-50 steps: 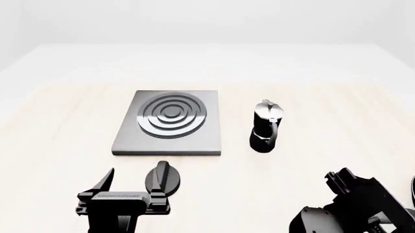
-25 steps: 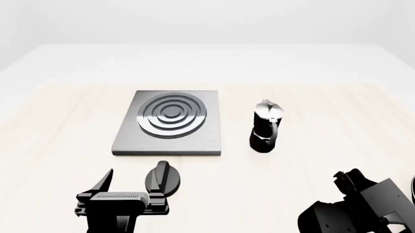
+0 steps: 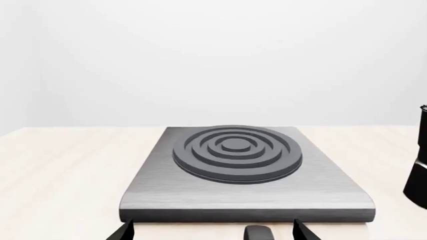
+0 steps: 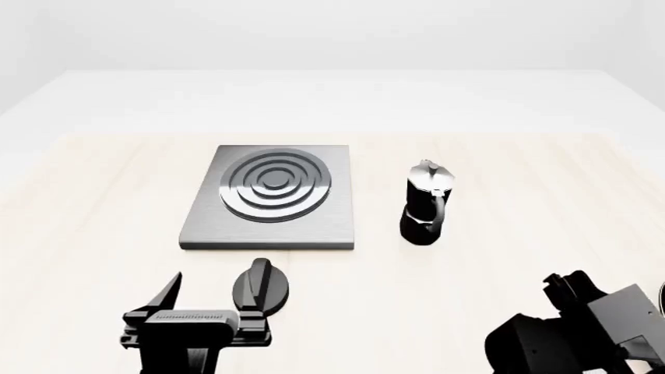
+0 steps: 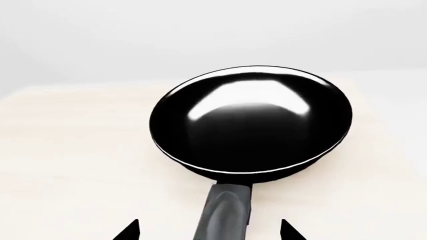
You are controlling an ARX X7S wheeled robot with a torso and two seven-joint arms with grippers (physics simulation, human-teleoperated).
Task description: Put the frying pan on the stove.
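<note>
On the pale wooden table (image 4: 519, 195), your stove (image 4: 272, 197) lies flat near the middle of the head view, ring burner bare, nothing resting on it. Just beside it, toward your right, stands the moka pot (image 4: 426, 204), upright, apart from the plate. The small black knob (image 4: 260, 287) sits on the table in front of the stove's near edge.

Frying pan (image 5: 250, 120): seen properly only from your right wrist camera. It rests on the table, bowl glossy and holding nothing, only reflected highlights inside. Its handle (image 5: 225, 210) points back toward that camera and runs between the two finger tips.

Right gripper (image 5: 210, 231): jaws spread wide, one tip on each side of the handle, neither visibly touching it; nothing held.

Left gripper (image 3: 212, 231): jaws likewise spread wide, nothing between them but the knob's top, not gripped. It faces the stove's near edge; in the head view it hangs low at the left, close beside the knob.

Pan and stove are well apart; no one view shows both in full.
</note>
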